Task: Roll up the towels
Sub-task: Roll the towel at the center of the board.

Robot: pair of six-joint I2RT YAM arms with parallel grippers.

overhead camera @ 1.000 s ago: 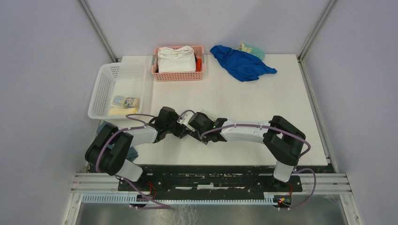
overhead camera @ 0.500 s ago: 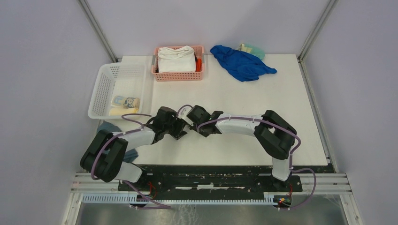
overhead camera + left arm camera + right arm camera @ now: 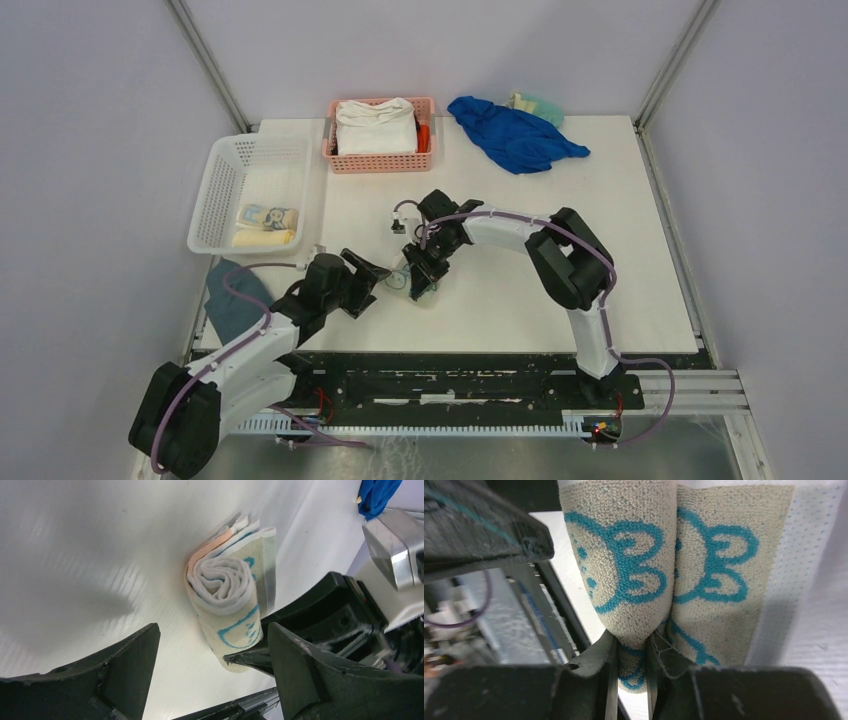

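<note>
Rolled pale rabbit-print terry towel (image 3: 227,600) lay right of white mesh basket (image 3: 225,190) | right gripper (image 3: 631,645) pinched it | left gripper (image 3: 212,630) stood spread | seemed soft; clamp across coil

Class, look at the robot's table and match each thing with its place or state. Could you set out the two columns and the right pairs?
Things:
1. rolled rabbit-face towel
2. white folded cloth
3. blue cloth
4. left pincer

Place or state:
a. in the pink basket
b. open, holding nothing
c. pinched in the right pincer
d. crumpled at the far edge of the table

Pairs: 1-c, 2-a, 3-d, 4-b
</note>
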